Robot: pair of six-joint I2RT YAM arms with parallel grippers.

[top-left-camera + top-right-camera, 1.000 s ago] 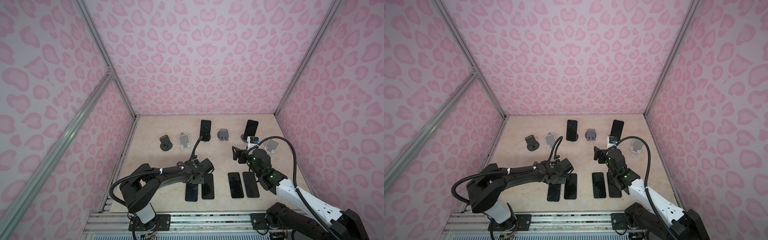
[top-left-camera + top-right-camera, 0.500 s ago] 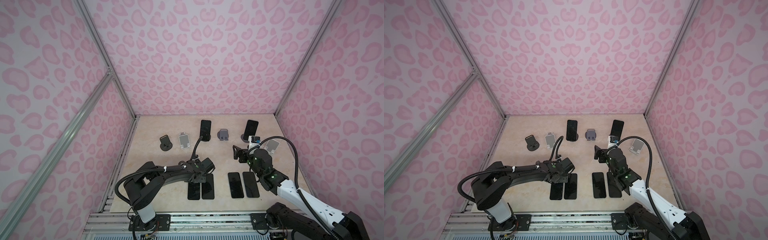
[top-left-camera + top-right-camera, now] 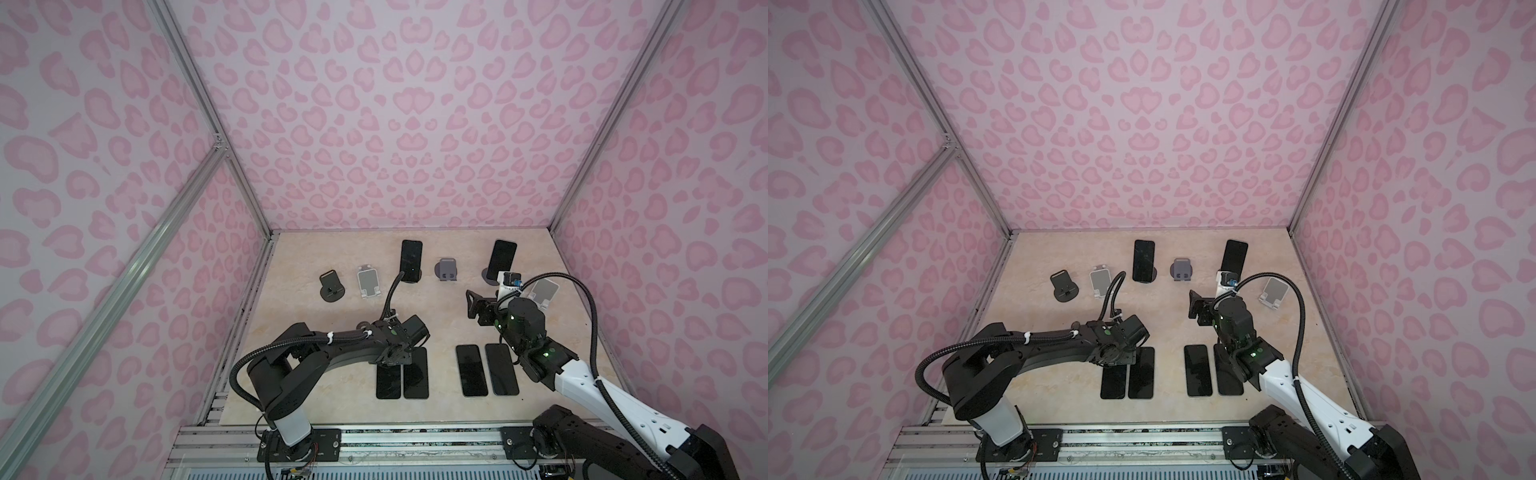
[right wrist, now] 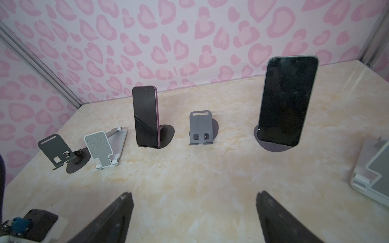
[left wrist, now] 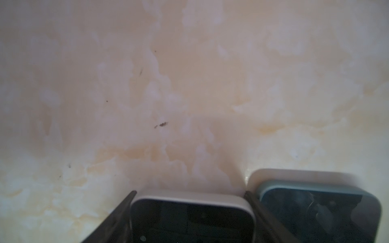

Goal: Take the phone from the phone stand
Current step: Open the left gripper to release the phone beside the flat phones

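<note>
Two dark phones stand upright on black phone stands along the back: a centre phone and a right phone. My right gripper hovers open in front of them and holds nothing. My left gripper reaches down at the front. Its fingers press both sides of a light-cased phone lying flat on the table.
Three more phones lie flat at the front; the first, blue-cased, is right beside the held one. Empty stands sit at the back: black, white, grey, white. Pink walls enclose the table.
The left gripper has slid its flat phone slightly to the right, close against the neighbouring phone. The right arm has hardly moved.
</note>
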